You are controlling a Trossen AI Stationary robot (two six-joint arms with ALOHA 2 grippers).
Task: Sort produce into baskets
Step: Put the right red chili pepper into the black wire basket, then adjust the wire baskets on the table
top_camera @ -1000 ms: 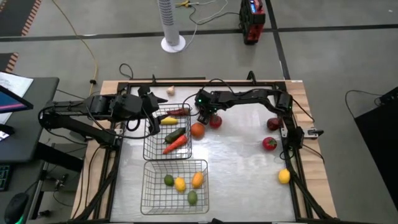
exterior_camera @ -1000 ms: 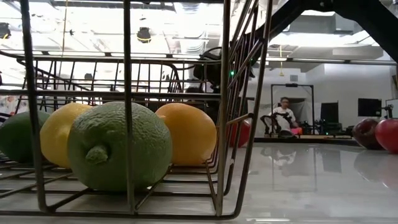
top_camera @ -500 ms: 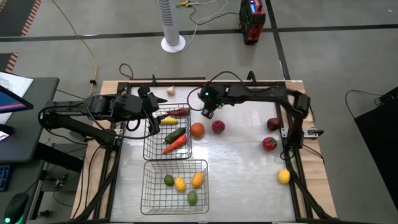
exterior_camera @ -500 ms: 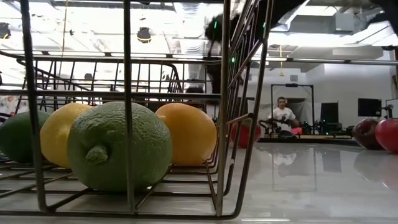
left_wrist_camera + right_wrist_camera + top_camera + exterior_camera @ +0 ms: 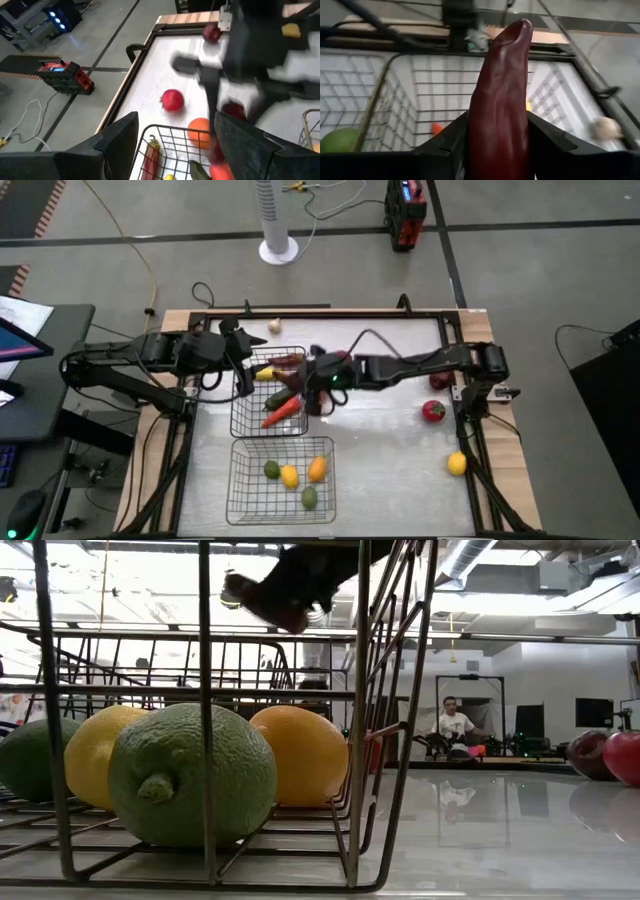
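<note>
My right gripper (image 5: pixel 314 374) is shut on a long dark-red eggplant (image 5: pixel 500 85) and hangs above the right rim of the far basket (image 5: pixel 240 420). That basket holds a corn cob (image 5: pixel 270 373), a chilli (image 5: pixel 289 360), a cucumber (image 5: pixel 281 395) and a carrot (image 5: pixel 283 412). The near basket (image 5: pixel 240 505) holds a lime (image 5: pixel 190 775), a lemon (image 5: pixel 95 755), an orange fruit (image 5: pixel 300 752) and one more green fruit. My left gripper (image 5: pixel 175 150) stands open, raised over the far basket's far left corner. My right gripper pinches the eggplant's thick lower end (image 5: pixel 497 145) between its two fingers. The fingers come from the table's right, slanting a little downward. The eggplant lies along them, its narrow tip (image 5: pixel 521 27) sticking out past the fingertips. It is lifted clear of table and basket.
A red apple (image 5: pixel 172 100) and an orange (image 5: pixel 200 134) lie on the table just right of the far basket. Garlic (image 5: pixel 275 326) lies at the far edge. A dark red fruit (image 5: pixel 440 380), a tomato (image 5: pixel 432 411) and a lemon (image 5: pixel 457 464) lie at the right.
My right gripper has risen from the table beside the orange and the red apple. It has swung toward the table's left, over the far basket's right rim, tipping from pointing down toward level. The eggplant has gone up with it.
</note>
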